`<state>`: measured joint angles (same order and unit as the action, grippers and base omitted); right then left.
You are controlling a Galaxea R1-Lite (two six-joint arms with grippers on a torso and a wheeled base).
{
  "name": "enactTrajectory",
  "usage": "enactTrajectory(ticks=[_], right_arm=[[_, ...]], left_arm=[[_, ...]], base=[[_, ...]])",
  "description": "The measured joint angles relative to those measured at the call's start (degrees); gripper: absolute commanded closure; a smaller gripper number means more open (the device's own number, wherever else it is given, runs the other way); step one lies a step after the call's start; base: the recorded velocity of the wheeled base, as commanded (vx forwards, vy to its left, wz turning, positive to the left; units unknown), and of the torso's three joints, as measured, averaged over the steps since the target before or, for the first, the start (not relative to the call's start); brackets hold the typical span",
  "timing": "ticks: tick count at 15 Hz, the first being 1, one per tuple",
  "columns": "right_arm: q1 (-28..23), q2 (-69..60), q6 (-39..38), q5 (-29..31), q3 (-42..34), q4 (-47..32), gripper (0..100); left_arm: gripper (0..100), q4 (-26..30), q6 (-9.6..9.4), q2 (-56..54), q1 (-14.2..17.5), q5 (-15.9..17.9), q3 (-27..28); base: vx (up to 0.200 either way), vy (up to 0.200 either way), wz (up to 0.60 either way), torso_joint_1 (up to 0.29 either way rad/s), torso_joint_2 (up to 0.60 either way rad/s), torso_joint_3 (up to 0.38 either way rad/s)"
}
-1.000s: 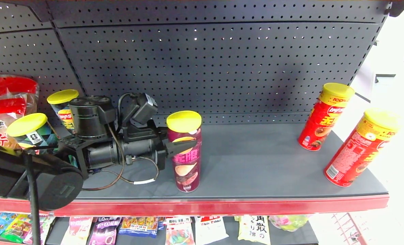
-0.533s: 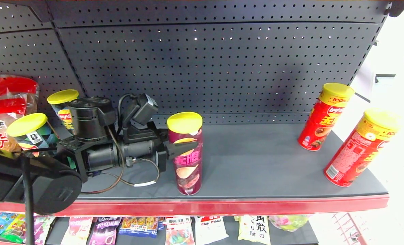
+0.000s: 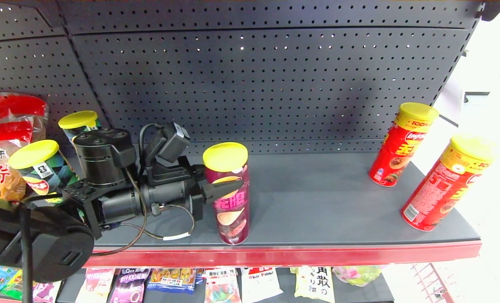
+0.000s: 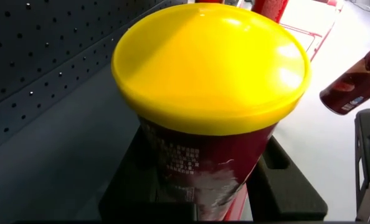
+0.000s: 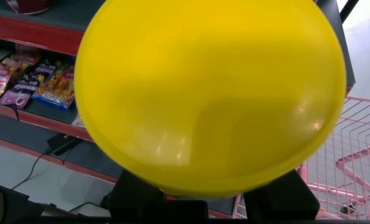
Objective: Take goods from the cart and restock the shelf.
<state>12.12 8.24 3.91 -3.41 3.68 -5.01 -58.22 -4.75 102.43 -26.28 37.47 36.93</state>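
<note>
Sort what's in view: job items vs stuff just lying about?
Job: maroon chip can, in left gripper, standing on grey shelf; yellow-lidded can in right gripper; pink cart.
Lying about: rear red chip can; front red chip can; green-patterned cans; bagged snacks; lower-shelf snack packets.

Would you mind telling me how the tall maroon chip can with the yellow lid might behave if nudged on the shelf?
The tall maroon chip can looks narrow for its height, so a push near its yellow lid would probably tip it. Once down, its round wall would likely roll along the grey shelf.
</note>
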Motion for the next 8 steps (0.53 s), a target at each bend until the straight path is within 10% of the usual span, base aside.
enactTrajectory(ticks=[8], right_arm=[[0.0, 0.0, 0.0, 0.0, 0.0, 0.0, 100]], left_arm=[[100, 0.1, -0.26, -0.1, -1.0, 0.0, -0.2]], base=[[0.000, 0.000, 0.00, 0.000, 0.00, 0.000]])
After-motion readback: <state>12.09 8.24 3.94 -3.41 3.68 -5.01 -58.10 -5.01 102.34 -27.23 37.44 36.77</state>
